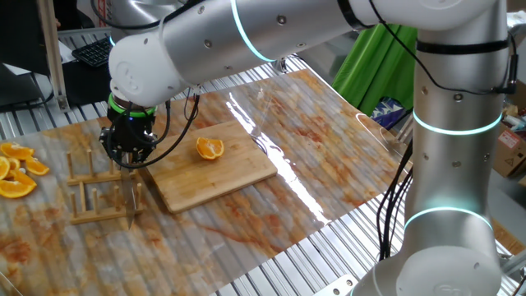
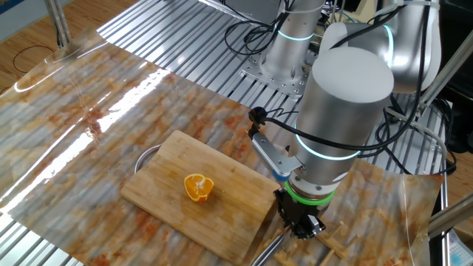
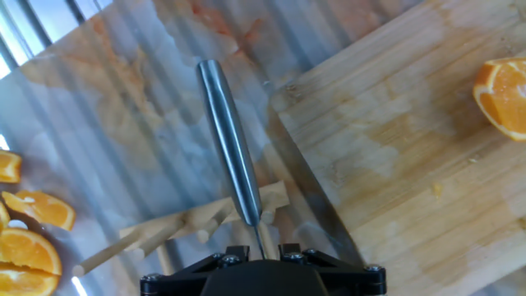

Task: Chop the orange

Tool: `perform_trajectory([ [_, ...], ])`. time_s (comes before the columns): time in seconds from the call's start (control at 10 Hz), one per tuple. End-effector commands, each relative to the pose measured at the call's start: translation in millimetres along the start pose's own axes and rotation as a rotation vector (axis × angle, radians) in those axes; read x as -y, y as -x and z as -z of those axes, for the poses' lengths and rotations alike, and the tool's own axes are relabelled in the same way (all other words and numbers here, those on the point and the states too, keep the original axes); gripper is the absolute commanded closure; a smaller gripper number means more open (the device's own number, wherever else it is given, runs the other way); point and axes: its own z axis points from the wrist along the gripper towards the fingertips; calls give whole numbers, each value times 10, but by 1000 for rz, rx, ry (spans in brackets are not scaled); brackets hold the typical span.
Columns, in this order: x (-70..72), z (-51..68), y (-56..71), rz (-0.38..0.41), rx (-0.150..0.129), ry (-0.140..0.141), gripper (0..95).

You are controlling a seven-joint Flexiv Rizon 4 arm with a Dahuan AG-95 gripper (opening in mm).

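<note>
I have one tool (image 1: 125, 158), and it hangs pointing straight down over the left end of the tabletop (image 1: 329, 164), right above a single wooden rack (image 1: 94, 197) made of pegs and rails. My fingers show below the wrist in both fixed views, and the hand view shows only the dark body at the bottom edge; I cannot tell whether the tool stands open or is closed on anything.

One knife (image 3: 230, 148) is in sight. In the hand view its round steel handle runs away from me, starting just above the tool body and crossing over the rack's pegs. Whether I am touching it is not clear.

There is one cutting board (image 1: 238, 168), of pale bamboo, lying just right of the rack with its near left corner close beside it. On the board lies one orange (image 1: 209, 149), a small cut half with bright flesh facing up and a paler rind edge. It sits alone near the middle of the board, well apart from my tool and to its right.

At the far left of the tabletop is one heap of bigger orange slices (image 1: 16, 173). I count about five in one fixed view, some cut off by the frame edge; four show in the hand view. The heap lies left of the rack, apart from it
</note>
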Motion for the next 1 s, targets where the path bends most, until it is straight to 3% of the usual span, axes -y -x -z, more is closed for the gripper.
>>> perform_trajectory([
  [0.1,-8,-18,8,2,2,4,760],
  [0.7,-19,-7,30,23,3,7,760],
  [1.0,-19,-8,30,29,-4,22,760],
])
